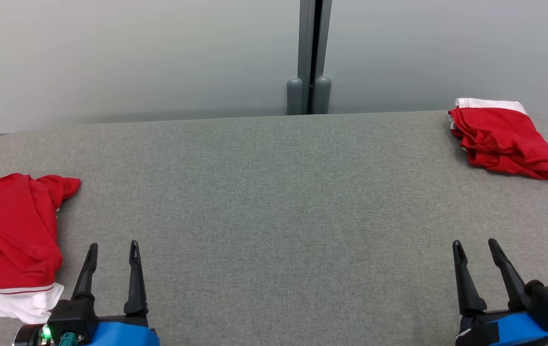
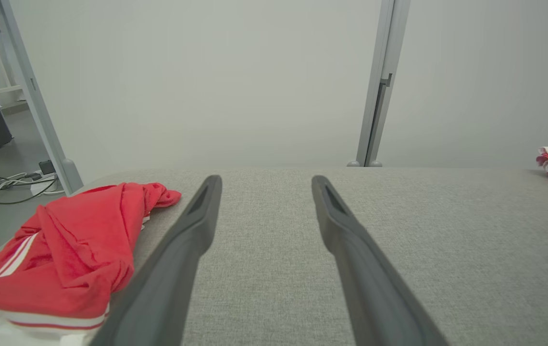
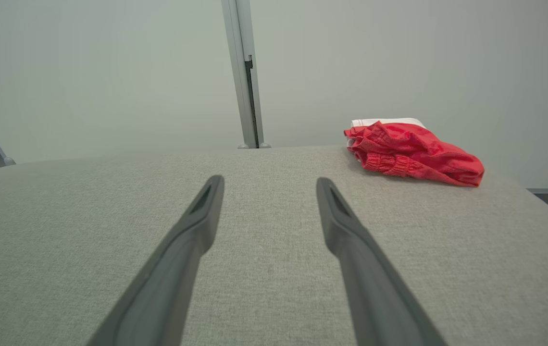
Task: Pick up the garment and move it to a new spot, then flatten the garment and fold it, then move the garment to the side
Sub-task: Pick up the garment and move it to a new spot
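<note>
Two pairs of long dark fingers sit at the near edge, tips pointing away. Left fingers (image 1: 134, 283): spread apart, gripping nothing, well above the grey fabric-covered desk (image 1: 274, 192). Right fingers (image 1: 464, 283): also spread apart, over bare desk at the near right. Just beside the left fingers, on their outer side, is a crumpled red garment with white stripes and a white band (image 1: 12, 230), bunched at the desk's near left edge; contact with the fingers can't be judged. Well apart, at the far right corner, lies a second red garment with a white band (image 1: 504, 139), folded into a compact pile. Behind the desk are pale wall panels joined by a grey post (image 1: 310, 57).
</note>
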Available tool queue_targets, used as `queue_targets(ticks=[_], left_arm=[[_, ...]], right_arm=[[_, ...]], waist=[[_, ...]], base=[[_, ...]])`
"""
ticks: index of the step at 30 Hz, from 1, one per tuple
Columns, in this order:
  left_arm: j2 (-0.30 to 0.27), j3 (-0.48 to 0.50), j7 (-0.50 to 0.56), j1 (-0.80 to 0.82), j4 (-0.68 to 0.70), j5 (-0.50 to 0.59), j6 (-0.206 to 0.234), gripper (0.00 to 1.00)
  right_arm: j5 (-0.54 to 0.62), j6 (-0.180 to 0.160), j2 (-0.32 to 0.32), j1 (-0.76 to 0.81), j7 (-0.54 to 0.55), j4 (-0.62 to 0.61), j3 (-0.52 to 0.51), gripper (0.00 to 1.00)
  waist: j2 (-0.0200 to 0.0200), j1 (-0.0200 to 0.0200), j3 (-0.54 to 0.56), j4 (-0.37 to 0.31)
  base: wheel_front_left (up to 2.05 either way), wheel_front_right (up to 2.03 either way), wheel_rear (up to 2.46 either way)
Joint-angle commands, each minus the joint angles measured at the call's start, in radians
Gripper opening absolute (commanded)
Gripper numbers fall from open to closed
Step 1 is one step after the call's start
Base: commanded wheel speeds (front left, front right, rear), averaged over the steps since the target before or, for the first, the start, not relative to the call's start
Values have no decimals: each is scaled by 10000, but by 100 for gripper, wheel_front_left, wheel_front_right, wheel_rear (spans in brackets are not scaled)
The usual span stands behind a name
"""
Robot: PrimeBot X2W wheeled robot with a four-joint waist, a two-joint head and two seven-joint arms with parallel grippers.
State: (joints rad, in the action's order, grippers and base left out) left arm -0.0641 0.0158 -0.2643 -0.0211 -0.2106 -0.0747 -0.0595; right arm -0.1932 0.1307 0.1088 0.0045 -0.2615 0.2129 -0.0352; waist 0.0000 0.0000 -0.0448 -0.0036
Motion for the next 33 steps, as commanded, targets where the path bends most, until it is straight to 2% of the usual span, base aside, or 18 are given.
queue_targets(ticks=[1, 8, 15, 33], left_arm=[[2, -9, 0, 68, -15, 70, -28, 100], [4, 90, 0, 141, -43, 75, -17, 100], [-23, 179, -2, 154, -72, 123, -22, 100], [-26, 271, -2, 105, -304, 124, 2, 100]], right_arm=[[81, 1, 35, 74, -51, 24, -13, 100], [28, 1, 10, 64, -51, 123, 30, 100], [-45, 1, -61, 13, -51, 198, 116, 100], [-118, 1, -286, 74, -51, 437, 243, 100]], waist=[[0, 0, -6, 38], [0, 0, -22, 275], [0, 0, -38, 832], [0, 0, -39, 3265]], base=[[0, 0, 0], [0, 0, 0], [0, 0, 0], [0, 0, 0]])
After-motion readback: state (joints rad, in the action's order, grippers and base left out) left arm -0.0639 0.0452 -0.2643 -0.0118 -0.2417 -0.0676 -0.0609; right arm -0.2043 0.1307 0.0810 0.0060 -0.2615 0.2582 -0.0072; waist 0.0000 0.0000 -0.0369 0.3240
